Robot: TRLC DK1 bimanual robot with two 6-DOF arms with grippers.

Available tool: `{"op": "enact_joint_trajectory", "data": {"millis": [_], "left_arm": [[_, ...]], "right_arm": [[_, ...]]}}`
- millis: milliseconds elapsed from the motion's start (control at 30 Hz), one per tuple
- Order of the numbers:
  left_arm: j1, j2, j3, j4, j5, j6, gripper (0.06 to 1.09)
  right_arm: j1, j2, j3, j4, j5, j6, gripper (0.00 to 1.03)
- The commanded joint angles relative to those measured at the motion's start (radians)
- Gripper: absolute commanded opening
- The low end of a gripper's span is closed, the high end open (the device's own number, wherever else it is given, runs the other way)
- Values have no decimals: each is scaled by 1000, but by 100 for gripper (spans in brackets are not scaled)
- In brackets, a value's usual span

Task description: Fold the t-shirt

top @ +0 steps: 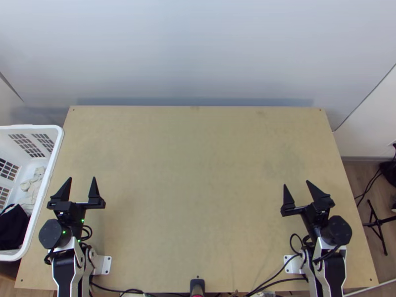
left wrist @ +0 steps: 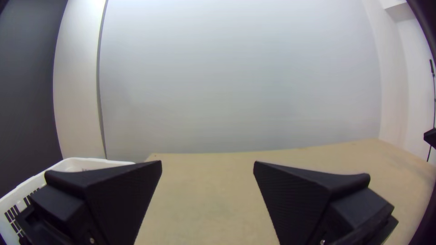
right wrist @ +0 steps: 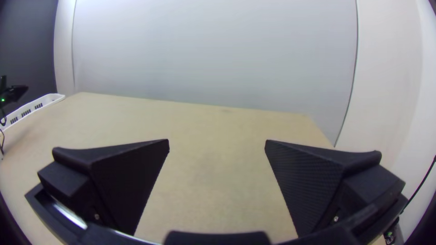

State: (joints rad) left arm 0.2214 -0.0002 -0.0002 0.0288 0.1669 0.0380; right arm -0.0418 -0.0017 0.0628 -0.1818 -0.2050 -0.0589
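In the top view my left gripper (top: 82,179) stands open over the left part of the table (top: 193,173), its fingers pointing up the picture. The right gripper (top: 296,183) is also open, over the table's right part. Nothing lies between the fingers of either one. The left wrist view has the left gripper (left wrist: 207,163) with its fingers wide apart; the same holds for the right gripper (right wrist: 217,141) in the right wrist view. Light and dark cloth (top: 33,187) lies bunched in the basket; whether a t-shirt is among it I cannot tell.
A white basket (top: 55,148) stands against the table's left edge. Black cables (top: 277,268) run along the near edge, where a small dark device (top: 197,286) sits in the middle. A pale wall (top: 198,49) rises behind the far edge.
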Motion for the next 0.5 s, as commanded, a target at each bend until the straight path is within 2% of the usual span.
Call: {"op": "enact_joint_trajectory", "data": {"millis": [0, 200, 300, 400, 467], "left_arm": [[-2, 0, 0, 0, 0, 5, 104], [4, -1, 0, -1, -21, 5, 104], [10, -1, 0, 3, -23, 22, 104], [9, -3, -1, 25, -21, 23, 104], [12, -3, 2, 31, -23, 16, 104]], "right_arm": [[45, -1, -1, 15, 12, 34, 98], [43, -1, -3, 13, 161, 60, 98], [43, -3, -1, 16, 171, 74, 98], [45, -3, -1, 18, 171, 156, 98], [34, -3, 0, 30, 225, 156, 98]]}}
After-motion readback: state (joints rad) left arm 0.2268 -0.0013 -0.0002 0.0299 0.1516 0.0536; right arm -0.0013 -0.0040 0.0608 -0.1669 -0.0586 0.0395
